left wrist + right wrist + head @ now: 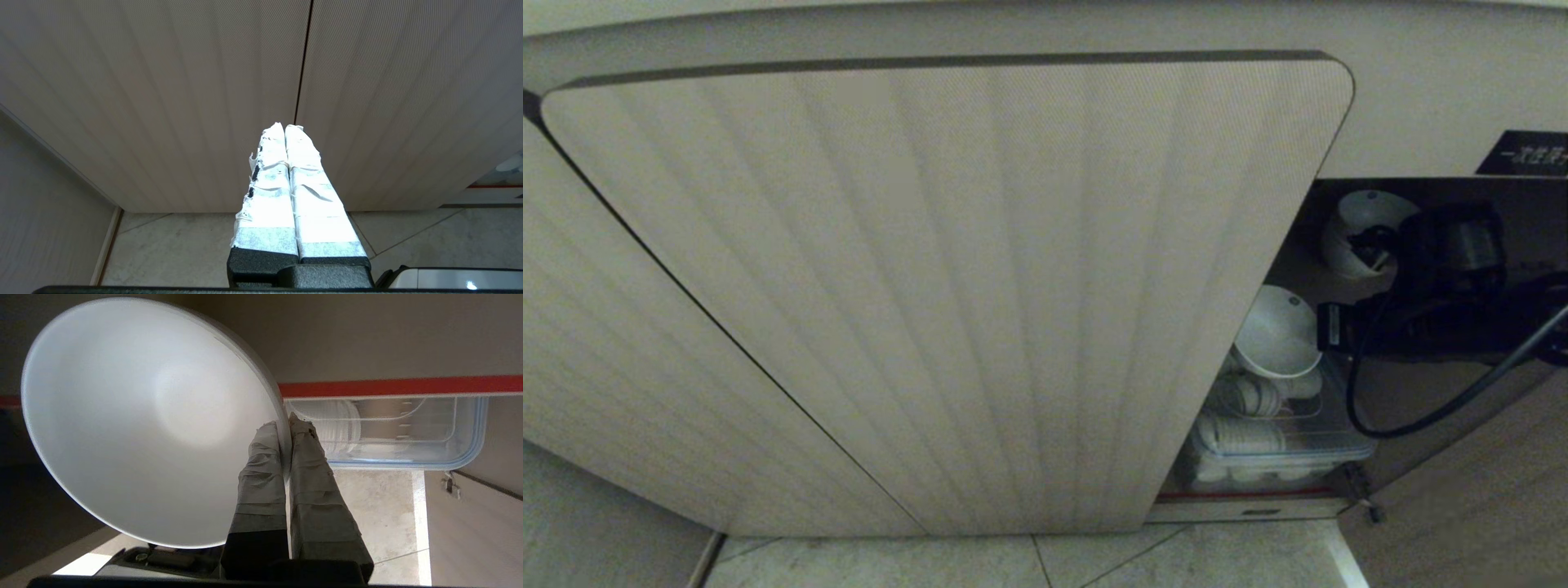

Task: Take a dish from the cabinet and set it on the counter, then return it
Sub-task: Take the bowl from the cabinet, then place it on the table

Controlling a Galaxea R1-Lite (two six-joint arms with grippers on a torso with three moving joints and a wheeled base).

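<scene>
In the head view my right gripper (1372,249) reaches into the open right side of the cabinet (947,286) and is shut on the rim of the dish (1356,214), a small white bowl held tilted in the air. In the right wrist view the taped fingers (261,465) pinch the wall of the dish (143,416), one inside and one outside. My left gripper (284,126) is shut with nothing in it, parked in front of the closed ribbed doors (163,102). The counter is out of view.
Below the held bowl a clear plastic container (1327,445) on the red-striped shelf edge (1241,495) holds stacked white bowls (1241,433), with another white bowl (1278,331) on top. A swung-open door (1486,465) stands at the right. A black cable (1421,416) hangs from my arm above the tiled floor (1176,559).
</scene>
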